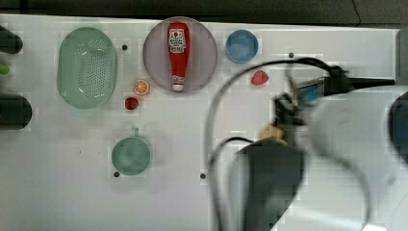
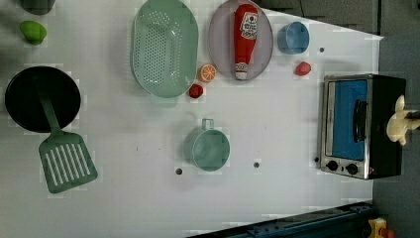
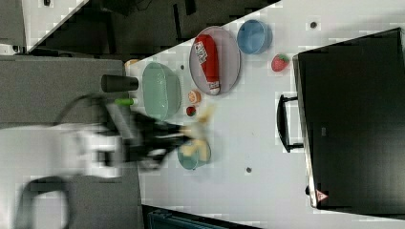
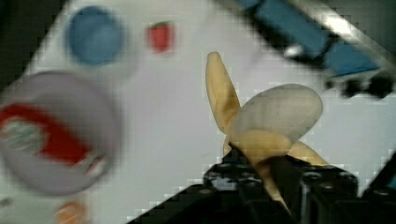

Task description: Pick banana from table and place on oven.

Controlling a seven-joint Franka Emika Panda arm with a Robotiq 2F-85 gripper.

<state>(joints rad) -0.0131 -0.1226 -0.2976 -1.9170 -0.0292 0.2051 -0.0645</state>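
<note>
Pale yellow and lumpy, the banana (image 4: pixel 261 126) sits clamped between my jaws, its stubby prongs fanning out past my black fingertips (image 4: pixel 280 186). I hold it lifted clear of the white worktop (image 2: pixel 277 129), not resting on anything. In the left view the banana (image 2: pixel 399 125) hangs at the frame's right edge, over the black top of the oven (image 2: pixel 384 124), or so it seems; I cannot tell how high above it. In the top view the banana (image 1: pixel 273 132) peeks out just beneath my blurred dark wrist, right at the near edge of the oven (image 1: pixel 272 187).

Beyond my jaws in the wrist view, the oven's (image 4: pixel 327 42) blue glass door and black knobs lie just past the banana. Farther out on the worktop stand a strawberry (image 4: pixel 160 36) and a blue cup (image 4: pixel 95 35), and farther still a grey plate (image 4: pixel 100 140) carrying a red ketchup bottle (image 4: pixel 46 140). An orange slice (image 2: pixel 207 73) and a second strawberry (image 2: pixel 196 90) lie beside that plate, next to a green perforated basket (image 2: pixel 163 47). A green mug (image 2: pixel 210 147) stands well away from my jaws in the middle of the worktop. Farthest off are a green spatula (image 2: pixel 64 158) leaning into a black pan (image 2: pixel 29 101).
</note>
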